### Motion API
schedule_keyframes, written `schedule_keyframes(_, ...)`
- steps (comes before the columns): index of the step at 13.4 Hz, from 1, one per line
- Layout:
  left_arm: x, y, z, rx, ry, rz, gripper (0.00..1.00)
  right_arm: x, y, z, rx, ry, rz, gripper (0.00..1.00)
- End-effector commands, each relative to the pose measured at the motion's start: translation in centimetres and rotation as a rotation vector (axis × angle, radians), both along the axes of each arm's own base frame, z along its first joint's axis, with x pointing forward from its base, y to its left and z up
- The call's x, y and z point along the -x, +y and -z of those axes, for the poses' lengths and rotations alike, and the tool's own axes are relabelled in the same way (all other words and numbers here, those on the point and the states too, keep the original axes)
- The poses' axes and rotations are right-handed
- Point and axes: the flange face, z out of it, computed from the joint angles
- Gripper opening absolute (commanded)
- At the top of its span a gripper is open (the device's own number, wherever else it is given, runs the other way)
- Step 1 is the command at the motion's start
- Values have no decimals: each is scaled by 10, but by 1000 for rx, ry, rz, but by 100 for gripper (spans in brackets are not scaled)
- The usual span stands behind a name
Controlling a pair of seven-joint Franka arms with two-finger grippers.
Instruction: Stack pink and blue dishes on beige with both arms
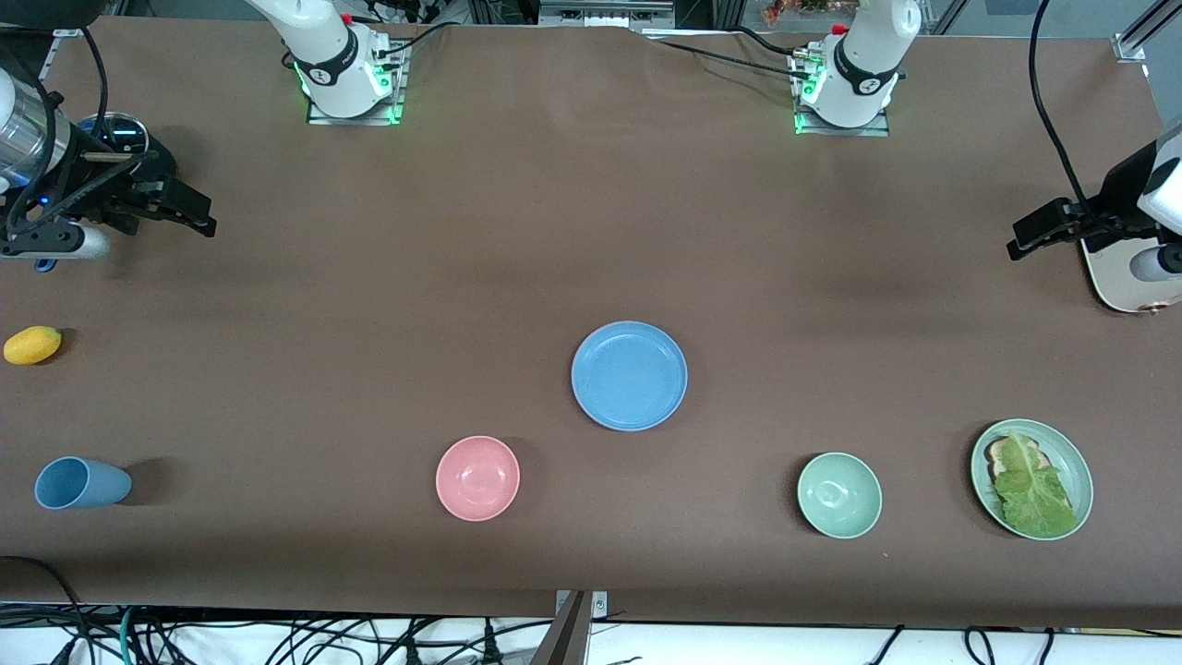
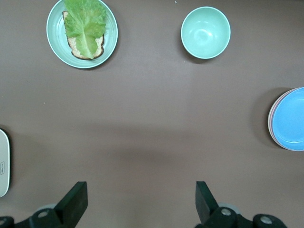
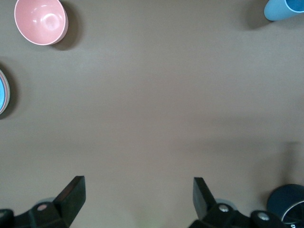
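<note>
The light blue plate [image 1: 629, 375] lies in the middle of the table. In the left wrist view a thin pink rim shows under the blue plate [image 2: 289, 118], so it rests on the pink plate. The beige plate is hidden. My right gripper [image 1: 192, 212] hangs open and empty over the right arm's end of the table; only bare cloth shows between the right gripper's [image 3: 138, 197] jaws. My left gripper [image 1: 1030, 235] hangs open and empty over the left arm's end, and the left gripper [image 2: 141, 199] also has only cloth between its jaws.
A pink bowl [image 1: 477, 477], a green bowl [image 1: 838, 494] and a green plate with bread and lettuce [image 1: 1031, 477] stand nearer the front camera. A blue cup [image 1: 81, 482] lies on its side, with a yellow fruit [image 1: 32, 344] nearby. A cream board [image 1: 1131, 286] lies under the left arm.
</note>
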Motion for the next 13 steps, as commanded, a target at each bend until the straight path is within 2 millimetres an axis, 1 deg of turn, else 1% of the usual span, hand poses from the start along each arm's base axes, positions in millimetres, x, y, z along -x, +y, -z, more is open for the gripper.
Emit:
schedule_keyframes(1,-5,1,-5,14,-6,22,100,-3,-3,-6,-5,-4,-8,100)
schedule_keyframes(13,-4,0,-6,14,-7,22,100,-6,-3,-4,16,-6,-42,100)
